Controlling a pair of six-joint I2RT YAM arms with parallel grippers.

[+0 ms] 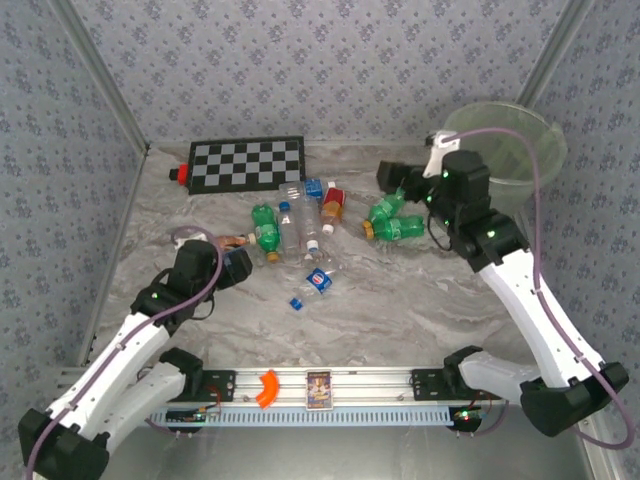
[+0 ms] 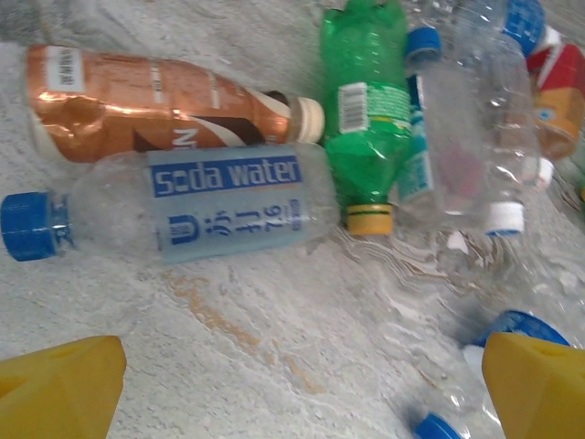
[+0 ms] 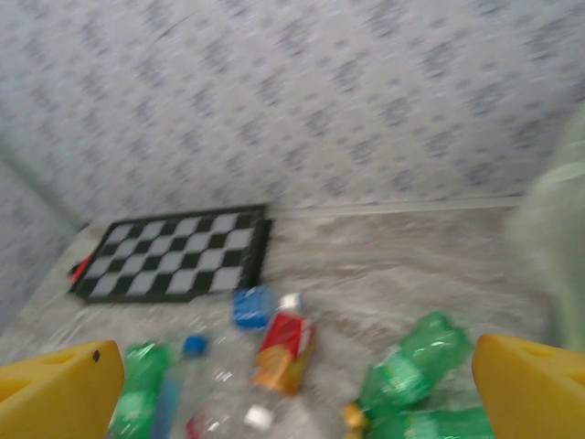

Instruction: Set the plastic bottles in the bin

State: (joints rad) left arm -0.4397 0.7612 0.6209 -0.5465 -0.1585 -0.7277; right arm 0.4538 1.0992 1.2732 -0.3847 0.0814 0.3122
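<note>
Plastic bottles lie scattered mid-table: a green one [image 1: 265,228], a clear one [image 1: 295,215], an orange one with a red label [image 1: 332,200] and two green ones [image 1: 395,225]. My left gripper [image 1: 238,266] hangs open just short of a brown bottle [image 2: 155,101] and a clear soda water bottle [image 2: 201,206]; its yellow fingers [image 2: 55,389] stand wide with bare table between them. My right gripper [image 1: 395,180] is open above the green bottles [image 3: 411,366], left of the pale-green bin [image 1: 510,150], with nothing between its fingers [image 3: 530,384].
A checkerboard [image 1: 247,163] lies at the back left with a small red block [image 1: 178,174] beside it. A small clear bottle [image 1: 318,282] lies nearer the front. Patterned walls close in three sides. A rail [image 1: 330,385] runs along the near edge.
</note>
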